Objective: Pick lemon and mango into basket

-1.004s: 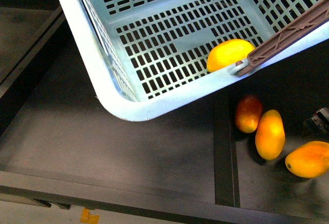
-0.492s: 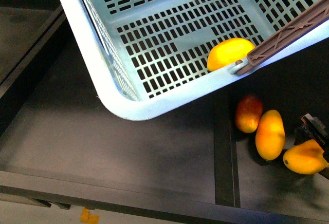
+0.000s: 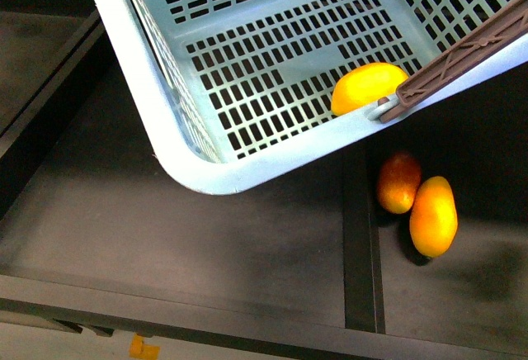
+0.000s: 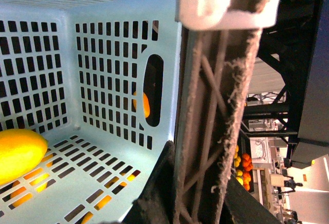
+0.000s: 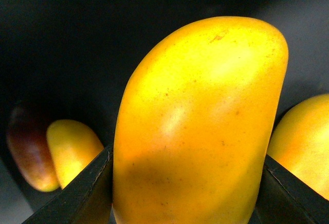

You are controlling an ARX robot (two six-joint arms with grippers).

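The aqua basket (image 3: 206, 174) hangs tilted at the top of the front view, with the yellow lemon (image 3: 367, 86) lying in its lower corner by the brown handle (image 3: 462, 50). My left gripper (image 4: 200, 203) is shut on that handle (image 4: 216, 121); the lemon (image 4: 18, 154) shows on the slotted floor beside it. Filling the right wrist view is the orange-yellow mango (image 5: 200, 126), with my right gripper (image 5: 187, 198) shut on it and a dark finger (image 5: 87, 193) against each side. Neither gripper appears in the front view, and the held mango is outside it too.
A red-blushed mango (image 3: 398, 182) and an orange mango (image 3: 433, 215) lie side by side on the dark shelf, right of a raised divider (image 3: 361, 236). Another orange-yellow fruit (image 5: 303, 147) lies close beside the held mango. The shelf's front edge (image 3: 247, 327) runs below.
My right gripper came in at the far right, shut on the rightmost mango and carried it out of the front view. The basket and lemon have hardly shifted.
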